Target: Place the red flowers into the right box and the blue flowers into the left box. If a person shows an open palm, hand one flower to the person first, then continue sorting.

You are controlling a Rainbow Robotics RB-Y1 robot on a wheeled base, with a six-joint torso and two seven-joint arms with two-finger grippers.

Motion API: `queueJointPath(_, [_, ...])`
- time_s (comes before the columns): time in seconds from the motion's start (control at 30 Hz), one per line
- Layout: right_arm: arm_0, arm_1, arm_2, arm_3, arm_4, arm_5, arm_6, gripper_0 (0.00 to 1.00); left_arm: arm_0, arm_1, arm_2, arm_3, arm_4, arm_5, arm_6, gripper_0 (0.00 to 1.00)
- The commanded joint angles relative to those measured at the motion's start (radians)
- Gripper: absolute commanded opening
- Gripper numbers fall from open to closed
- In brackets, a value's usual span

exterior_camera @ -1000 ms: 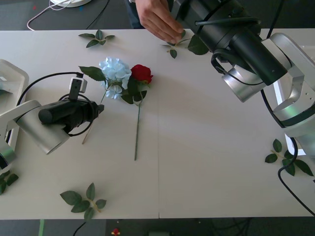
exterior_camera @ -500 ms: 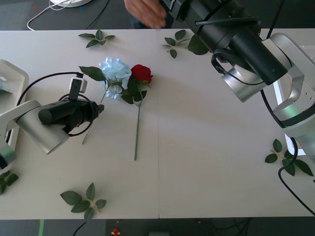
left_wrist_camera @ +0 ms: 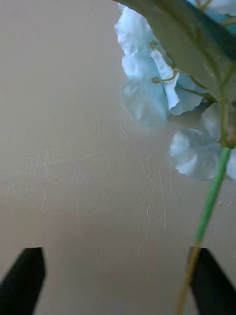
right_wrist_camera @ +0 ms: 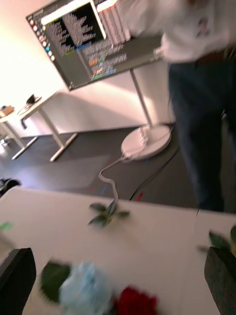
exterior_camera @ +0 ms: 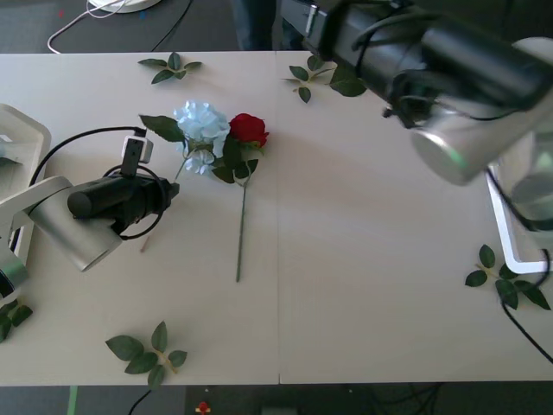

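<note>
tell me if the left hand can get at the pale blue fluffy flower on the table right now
Probably yes. The left hand is open, low over the white table beside the pale blue fluffy flower, with its thin green stem running right by one finger. Nothing lies between them.

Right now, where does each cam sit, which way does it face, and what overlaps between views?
Front view: above the arms, looking down at the table; left arm at left, right arm top right.
Right wrist view: raised, facing across the far table edge toward the person and a monitor stand; right gripper open.
Left wrist view: low over the table, left gripper open, blue flower stem by one finger.
Shared: the blue flower in all three; the red flower in front and right wrist.
</note>
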Motion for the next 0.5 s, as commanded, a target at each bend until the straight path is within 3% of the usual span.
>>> queueJointPath(0.03, [0.085, -0.105, -0.120, -0.139, -0.185, 0.070, 0.205, 1.00, 0.002, 0.030, -0.008, -0.007, -0.010, -0.012, -0.023, 0.00])
queueJointPath(0.5, [0.438, -0.336, -0.444, -0.277, -0.916, 0.116, 0.800, 1.00, 0.002, 0.030, -0.008, -0.007, -0.010, -0.012, -0.023, 0.00])
